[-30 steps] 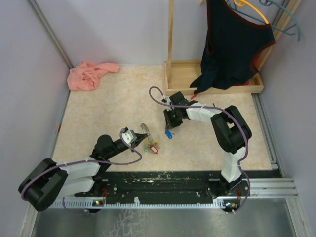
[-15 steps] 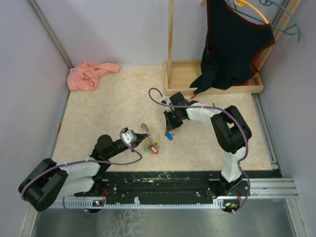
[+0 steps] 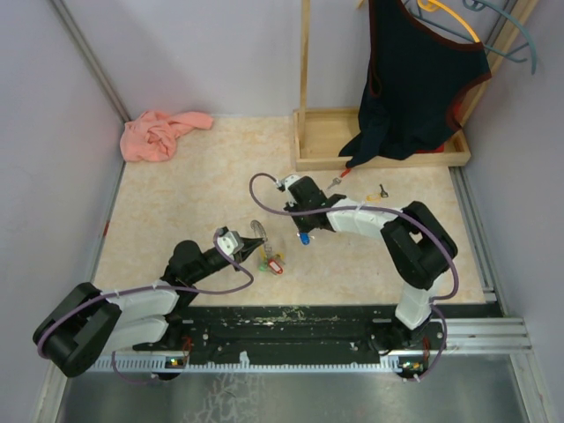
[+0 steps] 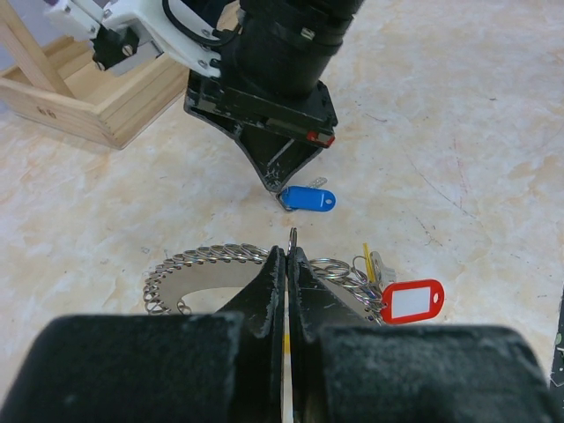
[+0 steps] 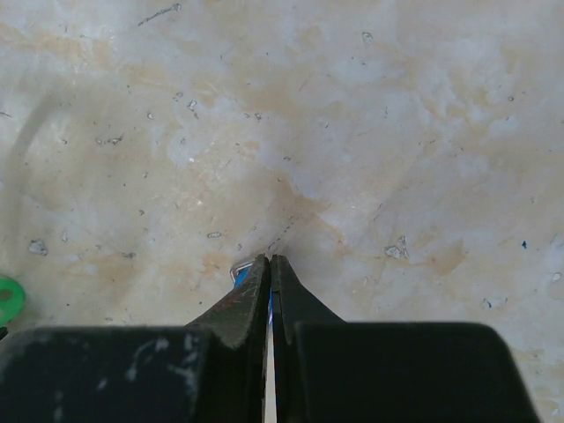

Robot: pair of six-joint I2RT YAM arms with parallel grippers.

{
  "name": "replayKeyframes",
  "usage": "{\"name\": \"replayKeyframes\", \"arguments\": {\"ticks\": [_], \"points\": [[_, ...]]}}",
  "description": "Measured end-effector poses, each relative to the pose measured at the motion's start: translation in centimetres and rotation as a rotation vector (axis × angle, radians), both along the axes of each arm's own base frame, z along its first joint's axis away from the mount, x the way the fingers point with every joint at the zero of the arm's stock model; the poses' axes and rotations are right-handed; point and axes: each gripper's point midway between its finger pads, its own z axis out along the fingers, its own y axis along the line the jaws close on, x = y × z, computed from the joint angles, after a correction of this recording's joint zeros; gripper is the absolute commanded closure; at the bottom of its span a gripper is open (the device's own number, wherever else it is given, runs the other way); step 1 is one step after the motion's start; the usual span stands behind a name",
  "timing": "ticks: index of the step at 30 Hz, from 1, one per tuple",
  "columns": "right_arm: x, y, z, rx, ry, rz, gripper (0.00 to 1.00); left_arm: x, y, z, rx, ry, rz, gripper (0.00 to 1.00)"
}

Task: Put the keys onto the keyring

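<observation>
The keyring (image 4: 293,236), a thin grey metal ring, stands upright, and my left gripper (image 4: 288,256) is shut on its lower part. Its silvery chain (image 4: 204,258) and a red tag (image 4: 411,300) lie on the table beside the fingers. In the top view the left gripper (image 3: 250,246) sits left of centre with the tags (image 3: 271,263) next to it. A blue-capped key (image 4: 308,199) lies just beyond the ring. My right gripper (image 3: 302,231) is shut on its near end, and a blue sliver (image 5: 240,275) shows beside the pads. A red-capped key (image 3: 339,179) lies further back.
A wooden rack base (image 3: 379,152) with a dark garment (image 3: 414,79) hanging over it stands at the back right. A pink cloth (image 3: 161,132) lies in the back left corner. Another small key (image 3: 382,189) lies right of the red-capped one.
The right gripper has shut on the blue key. The right arm has swung lower and leftward, uncovering the keys behind it. The left gripper and keyring have not moved.
</observation>
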Motion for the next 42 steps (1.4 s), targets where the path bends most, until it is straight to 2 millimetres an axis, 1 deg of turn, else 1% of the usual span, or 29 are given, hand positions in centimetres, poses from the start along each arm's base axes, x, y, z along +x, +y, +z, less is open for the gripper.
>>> {"name": "replayKeyframes", "arguments": {"ticks": [4,8,14,18,24,29,31,35,39,42], "points": [[-0.3,-0.1,-0.4,-0.066,-0.120,0.009,1.00,0.1,0.1,0.0,-0.002,0.003,0.007,0.99],[-0.3,-0.2,-0.5,-0.084,-0.231,0.004,1.00,0.2,0.2,0.0,-0.004,0.006,0.018,0.99],[0.4,-0.4,-0.6,-0.035,-0.379,-0.041,1.00,0.5,0.3,0.2,-0.011,0.003,0.036,0.99],[0.8,-0.3,-0.3,0.017,-0.461,-0.071,1.00,0.6,0.5,0.1,-0.014,0.001,0.048,0.99],[1.1,0.1,0.3,0.057,-0.529,-0.081,1.00,0.8,0.9,-0.2,-0.013,0.007,0.074,0.99],[1.0,0.3,0.1,0.044,-0.496,-0.080,0.99,0.9,1.0,-0.1,-0.016,0.005,0.083,0.99],[0.9,0.6,0.0,0.034,-0.466,-0.077,0.94,0.9,1.0,-0.1,-0.018,0.003,0.085,0.99],[0.4,1.1,-0.3,0.024,-0.377,-0.053,0.81,0.9,1.1,0.1,-0.022,-0.002,0.089,0.99],[0.0,1.2,-0.3,0.018,-0.280,-0.026,0.79,0.9,1.1,0.2,-0.023,-0.003,0.089,0.99],[0.1,1.2,0.2,0.020,-0.221,-0.018,0.79,0.9,1.1,0.2,-0.023,-0.003,0.089,0.99]]}}
